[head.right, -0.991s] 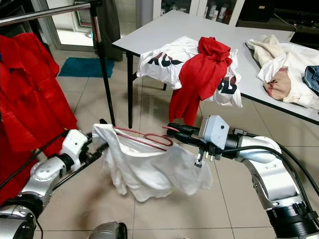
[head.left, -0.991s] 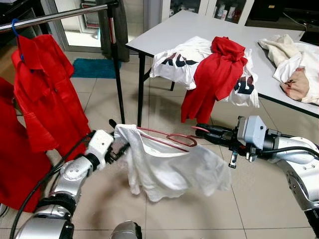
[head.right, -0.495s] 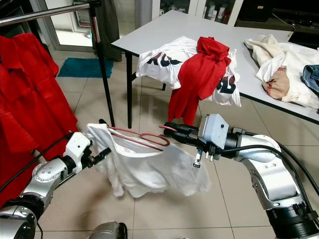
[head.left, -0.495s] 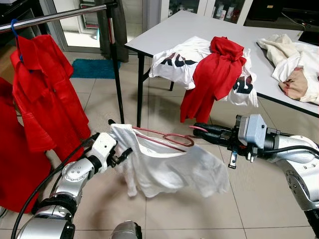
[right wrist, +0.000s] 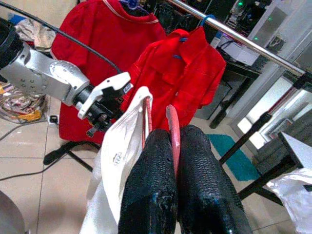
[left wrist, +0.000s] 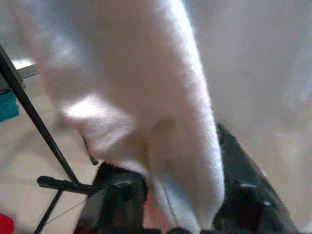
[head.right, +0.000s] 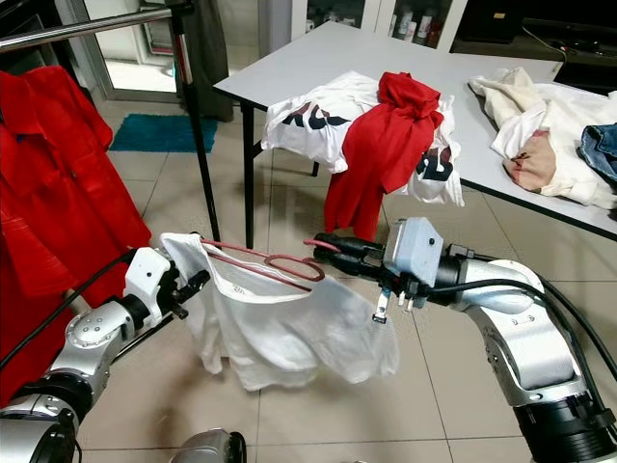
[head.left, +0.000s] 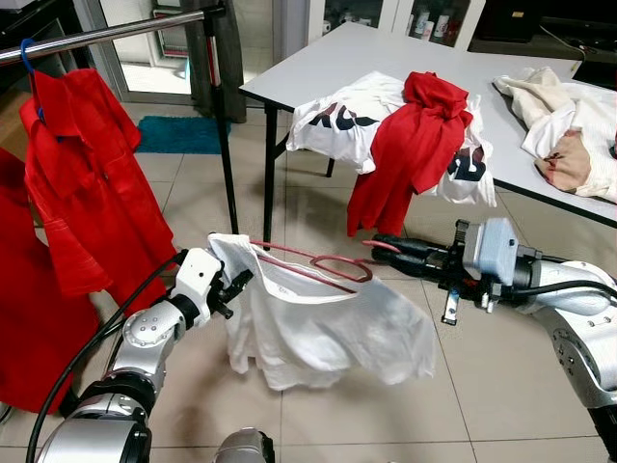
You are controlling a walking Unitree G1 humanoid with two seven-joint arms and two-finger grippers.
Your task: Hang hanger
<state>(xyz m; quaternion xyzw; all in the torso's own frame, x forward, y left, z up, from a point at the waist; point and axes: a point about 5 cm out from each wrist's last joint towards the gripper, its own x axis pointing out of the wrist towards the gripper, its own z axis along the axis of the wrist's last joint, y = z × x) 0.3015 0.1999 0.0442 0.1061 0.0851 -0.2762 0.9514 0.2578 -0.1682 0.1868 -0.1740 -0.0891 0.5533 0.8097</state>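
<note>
White shirt on pink hanger, held above floor between both grippers: right gripper pinching hanger hook, left gripper open at shirt shoulder; rail well apart

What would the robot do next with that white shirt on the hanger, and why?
Probably carry it left toward the metal rail. The right gripper is shut on the pink hanger, the left gripper is open at the white shirt shoulder, and the hook is far from the rail where a red shirt hangs.
</note>
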